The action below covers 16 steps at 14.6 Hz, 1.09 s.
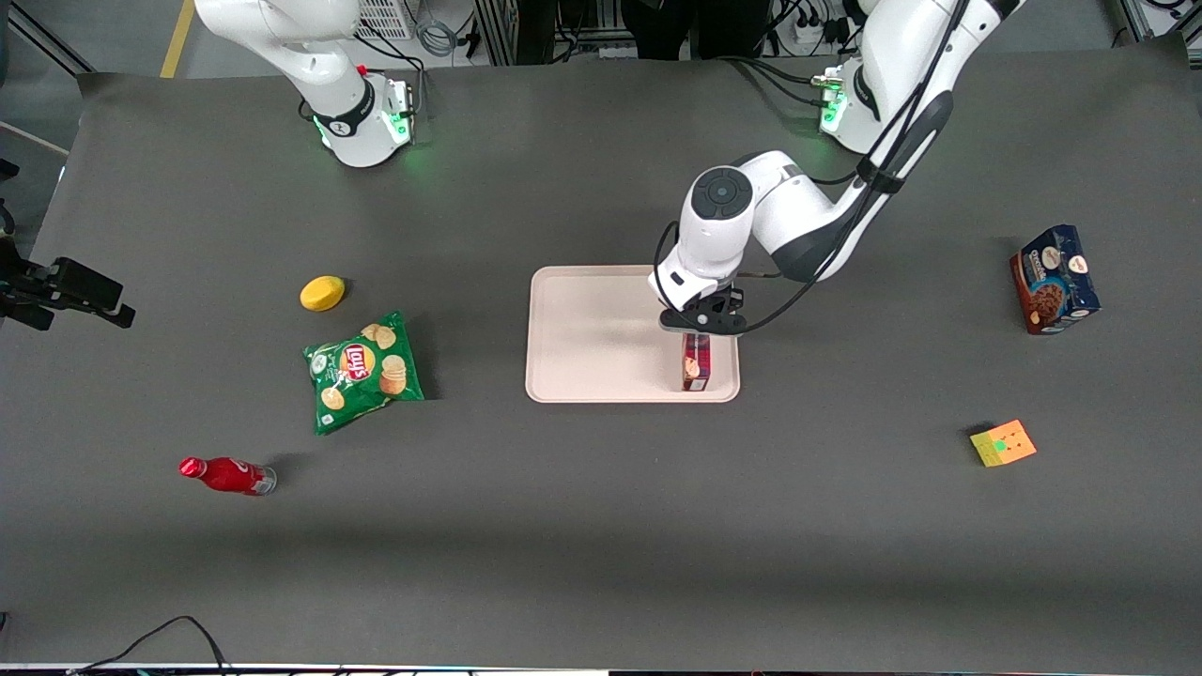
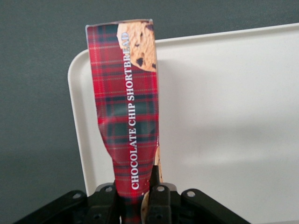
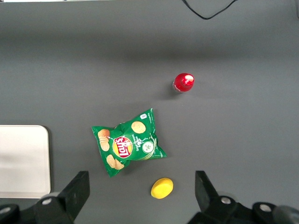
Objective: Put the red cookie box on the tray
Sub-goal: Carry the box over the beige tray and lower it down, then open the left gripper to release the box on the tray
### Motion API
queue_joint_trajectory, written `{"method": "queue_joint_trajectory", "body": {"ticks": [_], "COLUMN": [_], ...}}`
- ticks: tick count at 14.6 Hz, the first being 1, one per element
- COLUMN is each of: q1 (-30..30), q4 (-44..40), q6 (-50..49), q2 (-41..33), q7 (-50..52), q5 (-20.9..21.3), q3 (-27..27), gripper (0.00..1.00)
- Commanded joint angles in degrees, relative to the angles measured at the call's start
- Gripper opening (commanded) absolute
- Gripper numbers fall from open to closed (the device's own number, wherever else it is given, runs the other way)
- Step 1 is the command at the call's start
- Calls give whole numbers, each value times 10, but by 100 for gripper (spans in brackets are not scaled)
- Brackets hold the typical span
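The red cookie box (image 1: 696, 362) is a long, narrow tartan carton, held over the tray (image 1: 601, 347) near the tray's edge toward the working arm's end of the table. My gripper (image 1: 700, 327) is shut on the box's upper end, and the box's lower end reaches down to the tray near its front rim. In the left wrist view the red cookie box (image 2: 127, 107) runs away from the gripper (image 2: 135, 196), pinched and dented between the fingers (image 2: 159, 198), with the pale tray (image 2: 224, 126) beneath it. Whether the box rests on the tray surface I cannot tell.
A blue cookie box (image 1: 1054, 279) and a colour cube (image 1: 1003, 443) lie toward the working arm's end. Toward the parked arm's end lie a green chip bag (image 1: 362, 371), a yellow lemon (image 1: 322, 293) and a red bottle (image 1: 225, 475).
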<state>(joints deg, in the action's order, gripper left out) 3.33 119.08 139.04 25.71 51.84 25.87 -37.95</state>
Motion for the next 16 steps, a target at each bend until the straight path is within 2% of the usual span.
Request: {"method": "queue_joint_trajectory", "body": {"ticks": [1,5,6,7,8,9,16], "q1": [-3,-3,-3,-3,-3,-4,-5], "q4": [33,33,33,33,33,32,28], "q6": [54,54,55,55,55,54,54], "q2": [-5,8,14,15,15,15,15], "q7": [18,19,19,19,19,18,18], "q5": [22,22,22,22,22,23,23], "q3": [18,20,21,22,22,22,22], "gripper": [0,0,5,24,89,100,100]}}
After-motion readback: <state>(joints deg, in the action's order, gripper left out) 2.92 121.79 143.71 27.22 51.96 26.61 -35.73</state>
